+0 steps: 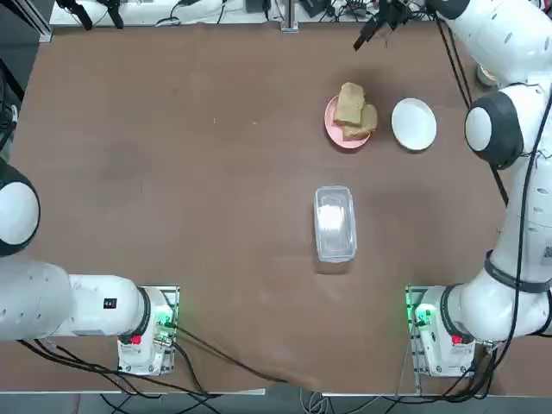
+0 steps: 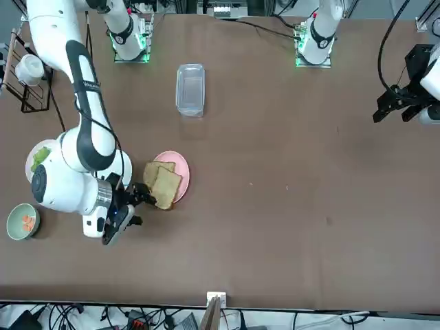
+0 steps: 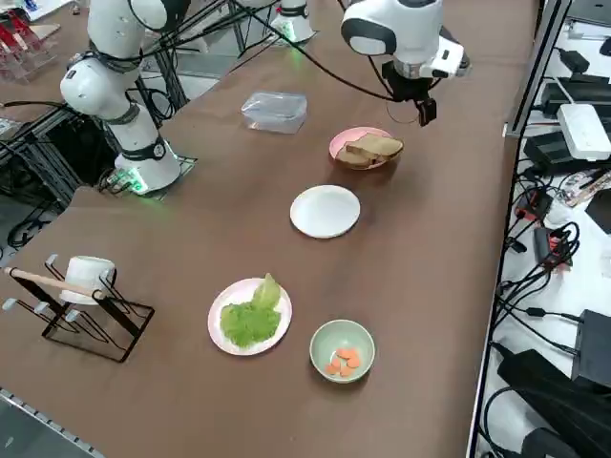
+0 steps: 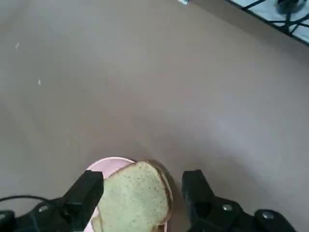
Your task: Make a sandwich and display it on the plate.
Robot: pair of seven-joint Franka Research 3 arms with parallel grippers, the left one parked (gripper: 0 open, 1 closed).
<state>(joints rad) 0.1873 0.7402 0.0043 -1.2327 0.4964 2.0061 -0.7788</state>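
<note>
While the right gripper (image 4: 142,191) hovers, its fingers (image 4: 87,191) gape empty, seemingly above bread (image 4: 133,198).

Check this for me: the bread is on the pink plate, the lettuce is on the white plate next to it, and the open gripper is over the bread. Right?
Not quite. The white plate next to the pink plate holds nothing. The right side view shows the lettuce on another plate further along the table. The rest holds: the bread is on the pink plate, with the open right gripper over it.
</note>
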